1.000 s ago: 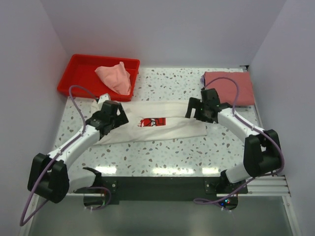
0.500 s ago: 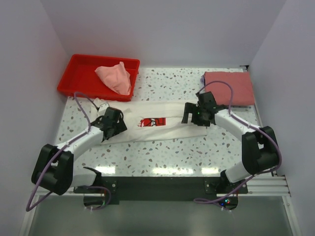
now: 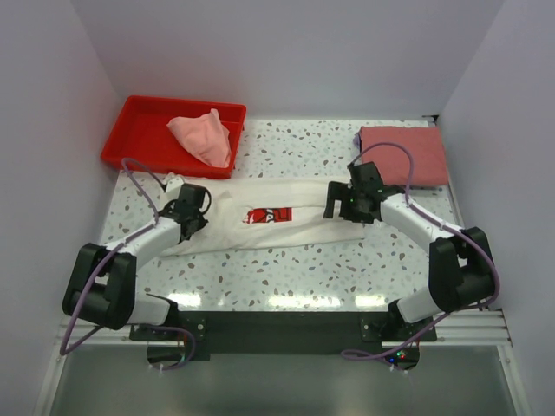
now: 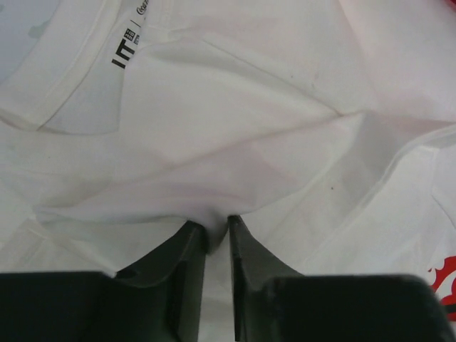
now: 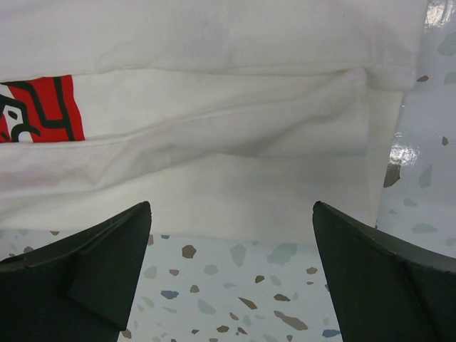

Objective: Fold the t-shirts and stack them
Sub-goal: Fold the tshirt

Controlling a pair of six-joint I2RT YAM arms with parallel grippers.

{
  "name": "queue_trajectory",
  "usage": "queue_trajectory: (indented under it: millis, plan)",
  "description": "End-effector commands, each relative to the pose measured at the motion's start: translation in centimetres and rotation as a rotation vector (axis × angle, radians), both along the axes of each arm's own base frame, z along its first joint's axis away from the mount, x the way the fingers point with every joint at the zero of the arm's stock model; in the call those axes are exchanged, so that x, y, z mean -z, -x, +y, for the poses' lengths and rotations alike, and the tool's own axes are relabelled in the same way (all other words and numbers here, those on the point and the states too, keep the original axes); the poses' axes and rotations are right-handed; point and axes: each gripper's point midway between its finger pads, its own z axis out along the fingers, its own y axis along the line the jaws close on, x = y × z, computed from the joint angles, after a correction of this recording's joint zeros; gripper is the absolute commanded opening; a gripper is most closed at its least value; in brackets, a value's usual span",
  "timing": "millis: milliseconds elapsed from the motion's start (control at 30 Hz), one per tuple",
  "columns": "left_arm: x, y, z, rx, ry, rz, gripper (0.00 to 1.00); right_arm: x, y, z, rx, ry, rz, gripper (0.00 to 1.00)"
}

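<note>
Change since half a second before: left gripper (image 4: 217, 226) had drawn slightly back toward the left end of the white t-shirt (image 3: 260, 227), its forearm lying lower. Right gripper (image 5: 231, 210) had barely shifted. The shirt stayed a long folded band.

Left gripper: fingers pressed almost together, pinching a raised fold of white cloth below the collar.

Right gripper: fingers spread wide over the shirt's near edge by the right-hand hem. Contact with the cloth cannot be told.

White t-shirt: lay across mid-table (image 3: 303, 269), red print (image 3: 267, 215) facing up at centre.

Pale pink tee (image 3: 204, 137): heaped in the red tray (image 3: 139, 130), far left.

Dusty-red tee (image 3: 403, 154): folded flat, far right corner.

Room: bare speckled table ran along the shirt's near edge and beyond its right hem.

Writing: neck label (image 4: 127, 48) read "UT" in black. The small black script beside it was illegible.
</note>
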Motion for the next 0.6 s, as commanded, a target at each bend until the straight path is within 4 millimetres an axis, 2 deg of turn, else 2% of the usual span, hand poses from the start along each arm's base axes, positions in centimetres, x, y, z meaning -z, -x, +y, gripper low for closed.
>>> queue_trajectory:
  millis: [0, 33, 67, 100, 367, 500, 567]
  plan:
    - [-2.3, -3.5, 0.0, -0.007, 0.026, -0.114, 0.17, -1.5, -0.1, -0.7, 0.009, 0.032, -0.034, 0.99]
    - [-2.2, -3.7, 0.3, -0.016, 0.029, -0.110, 0.12, -1.6, -0.2, -0.8, 0.011, 0.033, -0.039, 0.99]
    - [-2.5, -4.1, 0.3, -0.016, 0.040, -0.118, 0.01, -1.7, -0.1, -0.8, 0.013, 0.033, -0.038, 0.99]
    - [-2.6, -4.4, 0.3, -0.015, 0.047, -0.119, 0.00, -1.7, 0.0, -0.8, 0.010, 0.035, -0.035, 0.99]
    - [-3.5, -6.1, 0.8, -0.025, 0.152, -0.148, 0.00, -1.7, 0.0, -1.1, 0.020, 0.049, -0.035, 0.99]
    - [-3.1, -6.6, 2.1, -0.070, 0.195, -0.134, 0.00, -1.5, -0.1, -1.2, 0.020, 0.055, -0.031, 0.99]
    - [-3.1, -7.0, 2.0, -0.069, 0.236, -0.138, 0.00, -1.6, -0.1, -1.2, 0.020, 0.057, -0.031, 0.99]
